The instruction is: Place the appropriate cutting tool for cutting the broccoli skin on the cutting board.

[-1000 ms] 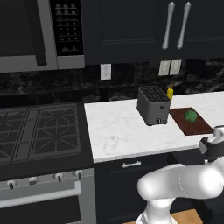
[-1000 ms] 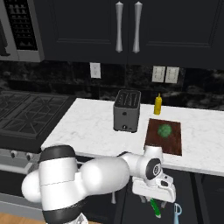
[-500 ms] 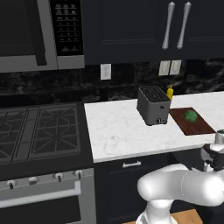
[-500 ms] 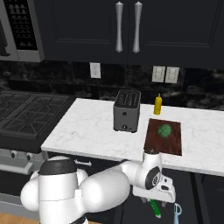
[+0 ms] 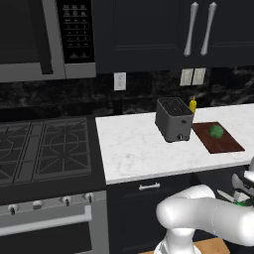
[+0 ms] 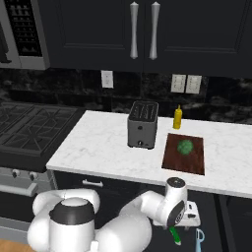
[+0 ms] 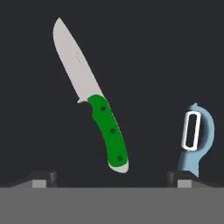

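Observation:
The cutting tool, a knife with a green handle and a pale grey blade, lies flat on a dark surface. My gripper hangs open over it, and the handle's butt sits between the two fingertips. In the right base view the gripper is low, below the counter's front edge, with the green handle just under it. The left base view shows the hand at the right edge. The broccoli rests on the dark reddish cutting board on the counter, also seen as broccoli on board.
A light blue peeler lies right of the knife, close to my right fingertip, and shows as peeler too. A grey toaster and a yellow bottle stand beside the board. The stove is to the left.
My hand has sunk lower below the counter edge toward the knife. The jaws have stayed wide apart. Nothing on the counter has moved.

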